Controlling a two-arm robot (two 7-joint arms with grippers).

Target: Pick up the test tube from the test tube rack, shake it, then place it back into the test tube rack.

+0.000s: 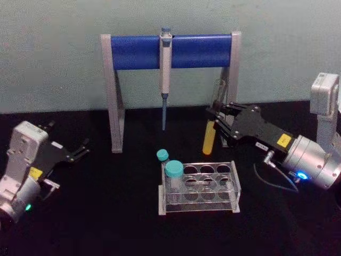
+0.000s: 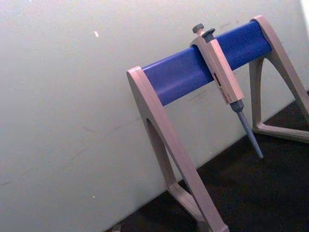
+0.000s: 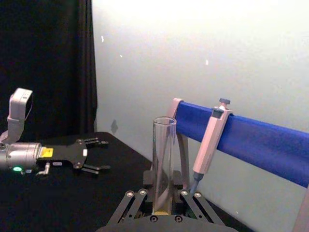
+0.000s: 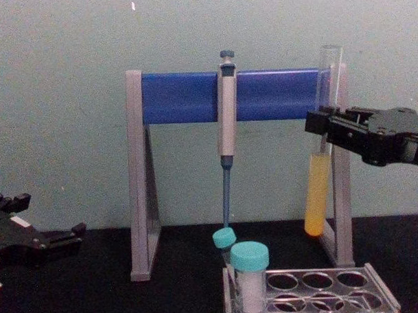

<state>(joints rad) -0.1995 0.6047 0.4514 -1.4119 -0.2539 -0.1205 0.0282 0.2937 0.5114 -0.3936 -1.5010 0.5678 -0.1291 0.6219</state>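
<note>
My right gripper (image 1: 216, 113) is shut on the test tube (image 1: 210, 136), holding it upright in the air behind and above the test tube rack (image 1: 199, 188). Yellow liquid fills the tube's lower part (image 4: 316, 194), its clear open top (image 4: 329, 63) rising above the fingers. In the right wrist view the tube (image 3: 163, 162) stands between my closed fingers (image 3: 133, 195). The rack (image 4: 317, 293) is low and translucent, with two teal-capped vials (image 1: 173, 172) at its left end. My left gripper (image 1: 82, 149) rests open low on the table at the left, far from the rack.
A tall grey-and-blue pipette stand (image 1: 170, 52) stands at the back with a pipette (image 1: 165, 74) hanging from its bar, close to the held tube. The black tabletop (image 1: 106, 213) lies between my left arm and the rack.
</note>
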